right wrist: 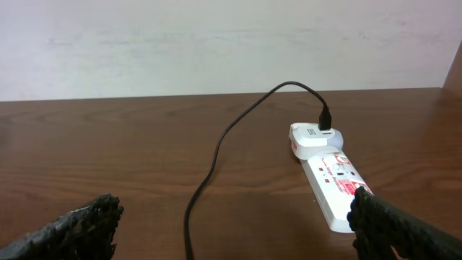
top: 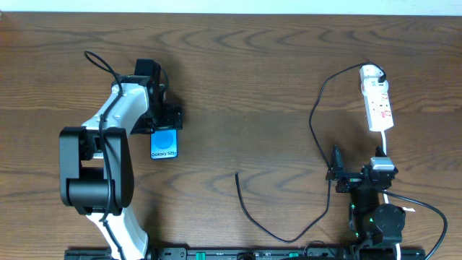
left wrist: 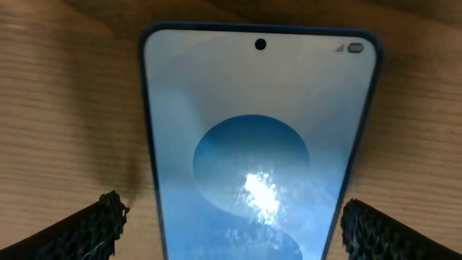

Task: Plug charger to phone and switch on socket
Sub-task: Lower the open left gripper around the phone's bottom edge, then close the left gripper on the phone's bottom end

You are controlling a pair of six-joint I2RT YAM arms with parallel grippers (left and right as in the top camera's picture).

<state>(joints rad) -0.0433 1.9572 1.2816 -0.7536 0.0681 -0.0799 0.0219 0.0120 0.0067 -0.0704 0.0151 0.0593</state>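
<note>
The phone [top: 164,146] lies flat on the wooden table, its blue screen up. My left gripper [top: 165,124] hovers over its far end, open. In the left wrist view the phone [left wrist: 253,144] fills the space between the fingertips [left wrist: 94,227], with wood showing on both sides. The socket [top: 377,101] lies at the far right, and the charger [top: 315,130] runs from a white adapter [right wrist: 315,137] on the socket's far end. Its free tip [top: 237,175] rests mid-table. My right gripper [top: 356,172] stands open near the socket's [right wrist: 330,184] near end, straddling the charger cable [right wrist: 214,159].
A thick white cord [top: 383,148] leaves the socket toward the right arm's base. The table's far edge meets a pale wall [right wrist: 216,43]. The cable loops close to the front edge [top: 289,238].
</note>
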